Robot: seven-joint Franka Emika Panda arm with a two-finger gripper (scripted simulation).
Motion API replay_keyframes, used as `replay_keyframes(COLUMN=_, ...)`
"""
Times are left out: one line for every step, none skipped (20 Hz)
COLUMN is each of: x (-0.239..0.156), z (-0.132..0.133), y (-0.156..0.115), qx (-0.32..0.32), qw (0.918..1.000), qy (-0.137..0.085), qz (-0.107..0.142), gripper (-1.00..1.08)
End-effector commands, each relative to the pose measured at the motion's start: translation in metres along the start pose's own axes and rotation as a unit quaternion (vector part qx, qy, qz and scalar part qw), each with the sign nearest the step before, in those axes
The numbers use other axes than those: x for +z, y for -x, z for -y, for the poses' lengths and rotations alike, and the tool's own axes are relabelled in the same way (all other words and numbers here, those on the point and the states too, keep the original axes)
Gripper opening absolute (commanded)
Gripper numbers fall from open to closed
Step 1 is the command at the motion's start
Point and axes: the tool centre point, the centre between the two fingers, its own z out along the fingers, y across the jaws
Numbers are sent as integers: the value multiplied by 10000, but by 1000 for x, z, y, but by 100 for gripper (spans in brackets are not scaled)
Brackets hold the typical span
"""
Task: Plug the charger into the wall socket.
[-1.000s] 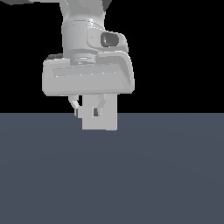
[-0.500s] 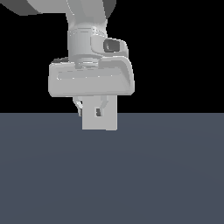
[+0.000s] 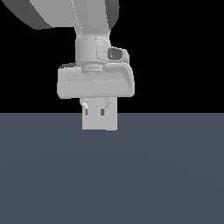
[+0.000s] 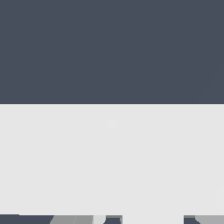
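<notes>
Vertical arm, wrist down; the gripper (image 3: pixel 96 110) has its fingers closed on the charger (image 3: pixel 99 122), at 6 o'clock below the palm. The wall socket (image 4: pixel 112 157) fills the lower half of the wrist view, with the floor (image 3: pixel 112 175) across the top half.

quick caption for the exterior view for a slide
Panda arm's tool poised low over a dark grey floor, with a light grey block just beneath it.

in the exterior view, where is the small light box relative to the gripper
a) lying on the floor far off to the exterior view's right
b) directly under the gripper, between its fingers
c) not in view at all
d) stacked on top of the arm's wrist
b: the charger sits right below the gripper, with the fingers closed on it.
</notes>
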Motion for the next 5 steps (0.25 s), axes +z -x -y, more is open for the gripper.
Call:
replay_keyframes(x=0, z=0, y=-3, qx=-1, qw=10000, qy=1, qz=-2, gripper=-100)
replay_keyframes(x=0, z=0, y=-3, qx=-1, qw=10000, qy=1, qz=-2, gripper=-100)
replay_keyframes(x=0, z=0, y=-3, qx=-1, qw=10000, qy=1, qz=-2, gripper=-100)
replay_keyframes(x=0, z=0, y=-3, qx=-1, qw=10000, qy=1, qz=-2, gripper=-100)
replay_keyframes(x=0, z=0, y=-3, qx=-1, qw=10000, qy=1, qz=-2, gripper=-100)
